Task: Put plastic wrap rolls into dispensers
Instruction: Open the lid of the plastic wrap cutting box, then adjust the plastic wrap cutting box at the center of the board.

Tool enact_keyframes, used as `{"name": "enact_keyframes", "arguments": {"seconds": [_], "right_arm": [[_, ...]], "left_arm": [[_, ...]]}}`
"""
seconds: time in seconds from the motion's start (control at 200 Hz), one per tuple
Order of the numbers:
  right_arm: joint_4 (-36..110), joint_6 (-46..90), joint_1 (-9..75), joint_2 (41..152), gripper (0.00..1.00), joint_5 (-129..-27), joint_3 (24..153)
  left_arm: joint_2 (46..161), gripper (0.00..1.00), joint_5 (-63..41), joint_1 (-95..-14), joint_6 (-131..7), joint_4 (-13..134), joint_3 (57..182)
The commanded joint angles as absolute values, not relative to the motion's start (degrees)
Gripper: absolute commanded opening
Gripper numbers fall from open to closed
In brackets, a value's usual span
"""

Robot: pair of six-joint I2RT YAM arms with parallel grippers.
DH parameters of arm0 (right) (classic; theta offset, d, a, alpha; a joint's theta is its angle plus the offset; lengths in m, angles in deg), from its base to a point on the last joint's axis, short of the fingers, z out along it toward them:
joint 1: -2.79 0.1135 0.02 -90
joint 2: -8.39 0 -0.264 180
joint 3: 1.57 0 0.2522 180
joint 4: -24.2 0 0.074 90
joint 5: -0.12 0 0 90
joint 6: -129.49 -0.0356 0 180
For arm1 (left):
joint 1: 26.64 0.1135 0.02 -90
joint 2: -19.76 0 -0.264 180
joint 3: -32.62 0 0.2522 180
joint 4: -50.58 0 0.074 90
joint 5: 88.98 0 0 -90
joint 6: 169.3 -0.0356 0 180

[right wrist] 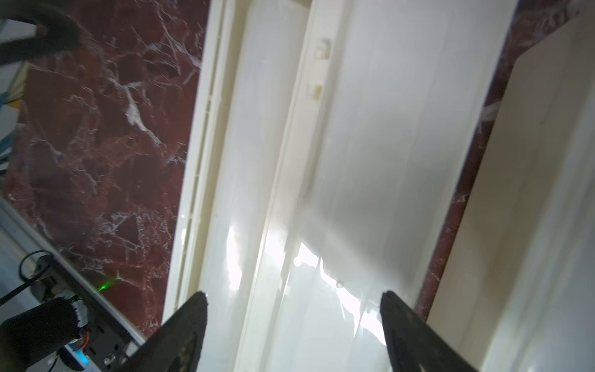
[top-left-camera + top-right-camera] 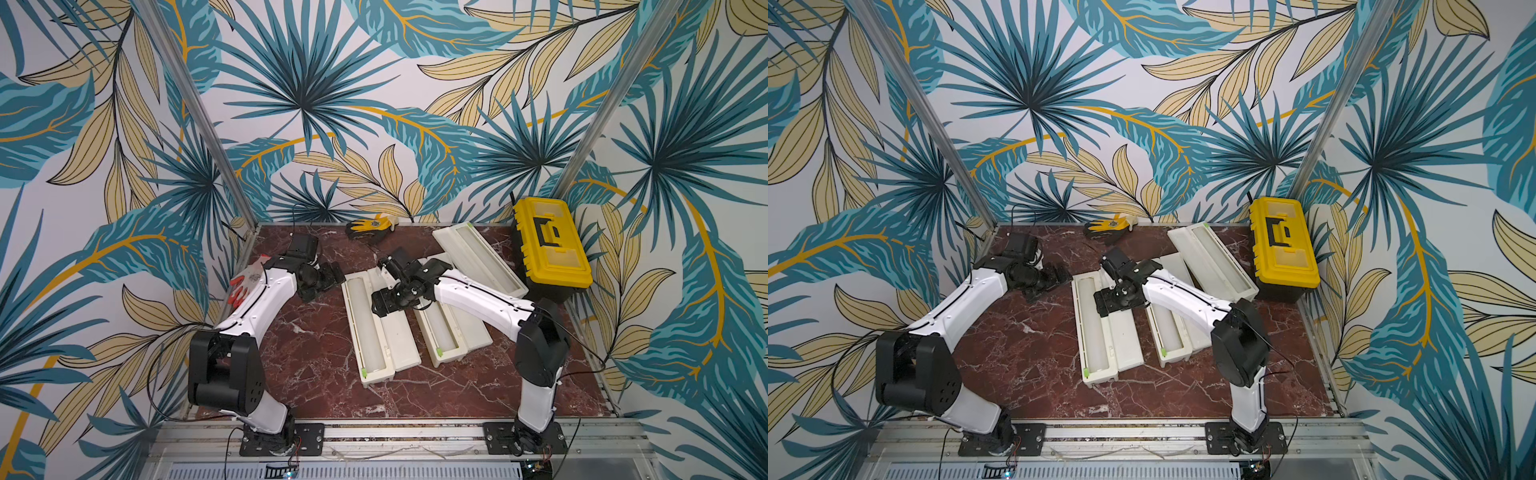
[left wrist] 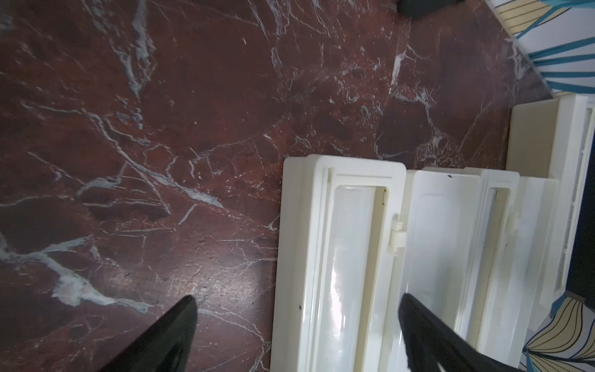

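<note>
My right arm [image 2: 478, 291] hides the far end of the middle dispenser [image 2: 473, 332] in both top views. My left arm [image 2: 262, 291] covers part of a red-and-white glove [image 2: 237, 291] in a top view. Glare blurs the right wrist view.

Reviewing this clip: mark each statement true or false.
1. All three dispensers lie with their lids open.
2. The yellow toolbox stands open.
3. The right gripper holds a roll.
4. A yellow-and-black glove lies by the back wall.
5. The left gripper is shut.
1. True: all three dispensers lie with their lids folded open.
2. False: the toolbox has its lid shut.
3. False: the right gripper is open and empty, above the leftmost dispenser.
4. True: the glove lies at the table's far edge.
5. False: the left gripper is open, with nothing held between its fingers.
</note>
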State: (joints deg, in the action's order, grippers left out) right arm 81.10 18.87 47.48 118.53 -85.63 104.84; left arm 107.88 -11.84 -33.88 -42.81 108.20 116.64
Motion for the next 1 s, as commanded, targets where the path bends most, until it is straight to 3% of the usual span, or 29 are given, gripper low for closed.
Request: {"name": "enact_keyframes", "arguments": {"seconds": [0.0,0.35,0.606,0.841,0.996], "right_arm": [[80.24,14.98,47.09,117.21,0.85,-91.89,101.51],[81.40,9.59,47.17,118.36,0.89,-92.08,102.20],[76.72,6.51,47.26,118.41,0.90,-81.01,101.59],[81.39,9.36,47.04,114.25,0.95,-92.88,104.39],[79.89,16.83,46.43,107.56,0.99,-104.28,102.66]], "left_arm": [[107.93,0.99,-12.47,-32.89,-44.28,109.79,111.24],[115.32,0.98,-16.99,-32.26,-45.03,104.34,104.40],[123.07,0.98,-24.42,-32.33,-44.59,98.82,107.76],[125.89,0.98,-26.61,-33.06,-46.04,98.61,115.91],[120.63,1.00,-19.03,-31.56,-48.50,98.59,115.25]]}}
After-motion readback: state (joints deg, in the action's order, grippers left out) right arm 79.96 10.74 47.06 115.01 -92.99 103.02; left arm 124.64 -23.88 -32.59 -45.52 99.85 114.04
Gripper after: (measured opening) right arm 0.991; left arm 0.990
